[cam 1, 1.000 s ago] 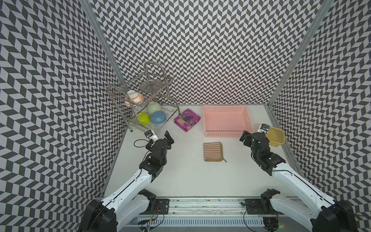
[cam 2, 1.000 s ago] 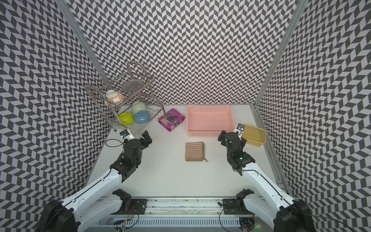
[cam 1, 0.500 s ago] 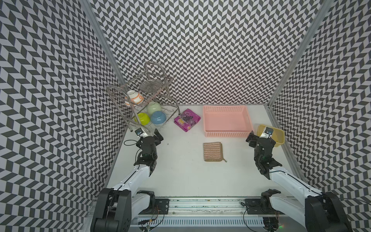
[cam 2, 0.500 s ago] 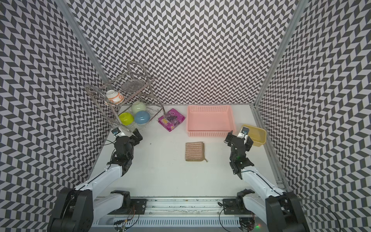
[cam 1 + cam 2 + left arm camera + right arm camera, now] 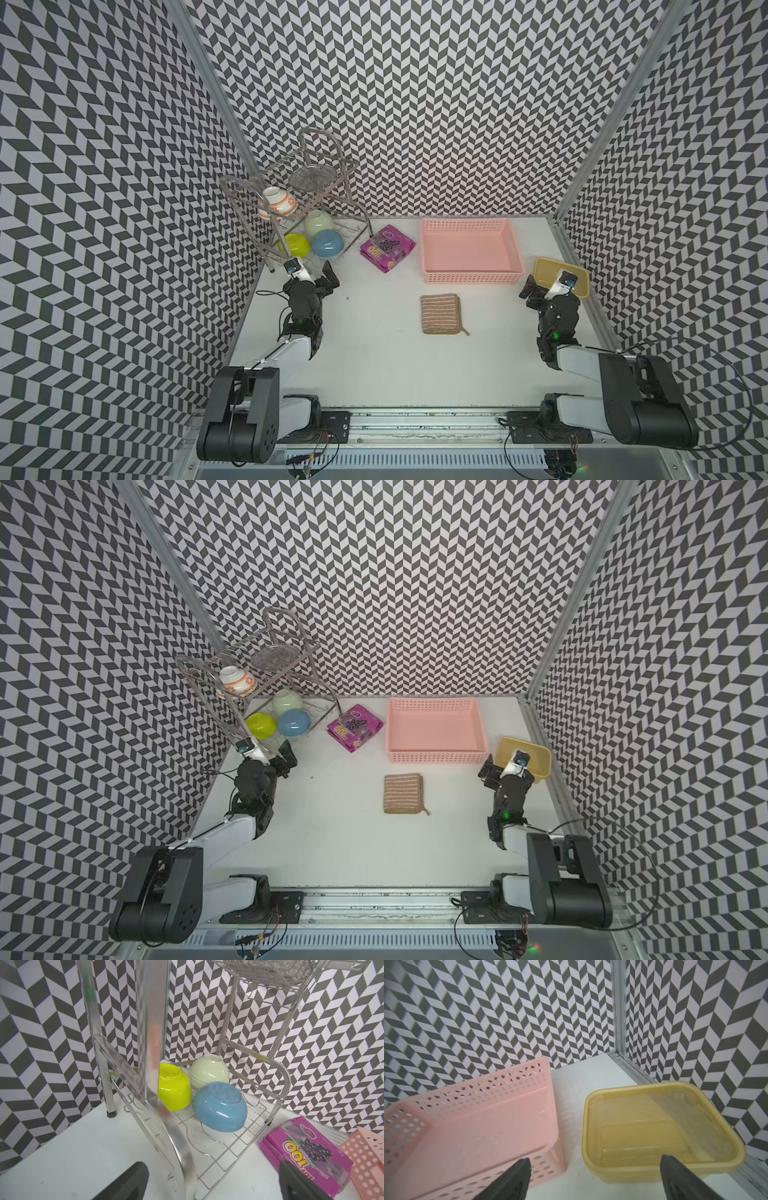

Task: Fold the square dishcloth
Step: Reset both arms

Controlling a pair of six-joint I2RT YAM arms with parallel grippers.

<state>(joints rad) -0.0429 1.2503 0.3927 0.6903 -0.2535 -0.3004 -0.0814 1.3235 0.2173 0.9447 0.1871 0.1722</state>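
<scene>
The square dishcloth (image 5: pixel 441 313) (image 5: pixel 403 793) lies folded into a small tan-brown striped rectangle on the white table, just in front of the pink basket. Its small loop sticks out at the near right corner. Nothing touches it. My left gripper (image 5: pixel 321 279) (image 5: pixel 279 757) (image 5: pixel 212 1167) is open and empty far to the cloth's left, pointing at the dish rack. Over on the cloth's right, my right gripper (image 5: pixel 543 287) (image 5: pixel 500 769) (image 5: pixel 593 1159) is open and empty beside the yellow container. Neither wrist view shows the cloth.
A metal dish rack (image 5: pixel 309 208) (image 5: pixel 182 1147) at the back left holds yellow (image 5: pixel 173 1088), pale green (image 5: pixel 207 1074) and blue (image 5: pixel 220 1107) bowls. A purple snack pack (image 5: pixel 387 248) (image 5: pixel 307 1153), pink basket (image 5: pixel 469 251) (image 5: pixel 471 1126) and yellow container (image 5: pixel 548 270) (image 5: pixel 654 1122) stand along the back.
Both arms have moved. The left gripper has shifted left toward the rack and the right gripper right toward the yellow container. The cloth has not moved.
</scene>
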